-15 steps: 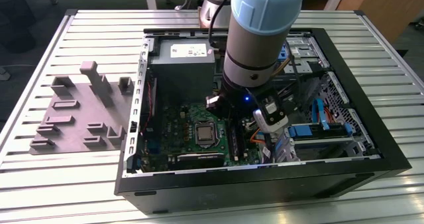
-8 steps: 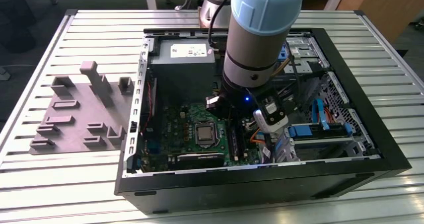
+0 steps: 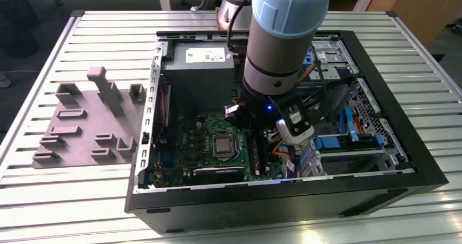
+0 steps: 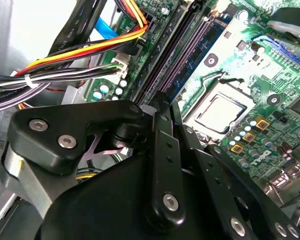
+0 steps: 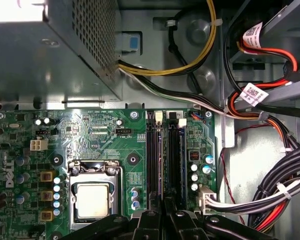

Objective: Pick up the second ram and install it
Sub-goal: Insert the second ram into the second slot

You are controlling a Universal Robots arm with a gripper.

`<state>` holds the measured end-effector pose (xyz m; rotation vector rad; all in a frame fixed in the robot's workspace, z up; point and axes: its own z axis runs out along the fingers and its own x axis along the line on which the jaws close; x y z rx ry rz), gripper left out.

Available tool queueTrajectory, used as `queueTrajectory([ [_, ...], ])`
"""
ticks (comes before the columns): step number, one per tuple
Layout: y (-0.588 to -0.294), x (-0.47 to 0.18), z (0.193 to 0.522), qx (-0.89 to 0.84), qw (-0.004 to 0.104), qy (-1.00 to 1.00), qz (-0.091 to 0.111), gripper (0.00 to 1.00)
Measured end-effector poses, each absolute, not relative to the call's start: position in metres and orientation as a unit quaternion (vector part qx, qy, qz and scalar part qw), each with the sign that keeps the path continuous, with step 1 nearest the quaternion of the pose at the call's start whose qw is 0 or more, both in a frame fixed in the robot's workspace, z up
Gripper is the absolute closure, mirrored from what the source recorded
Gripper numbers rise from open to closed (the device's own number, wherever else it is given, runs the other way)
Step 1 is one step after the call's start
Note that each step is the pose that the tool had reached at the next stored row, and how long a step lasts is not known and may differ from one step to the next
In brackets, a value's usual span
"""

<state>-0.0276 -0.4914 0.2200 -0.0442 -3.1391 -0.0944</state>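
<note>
With the tool (image 4: 157, 102) clenched shut on top of the second ram (image 4: 192, 52), standing in its slot just to the exterior view's right of the square chip (image 3: 224, 146), push straight down, slowly, no tilting.

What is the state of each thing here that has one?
computer case: lying flat, side panel off.
hand: inside the case, low over the memory slots.
second ram: on edge along the slots by the hand; seating cannot be told.
processor socket: uncovered, chip in place.
</note>
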Motion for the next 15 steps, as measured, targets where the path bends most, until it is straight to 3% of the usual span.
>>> queueTrajectory([
  [15,-0.4876,-0.0266,0.2164,-0.014,0.0,-0.999,-0.03,0.86],
])
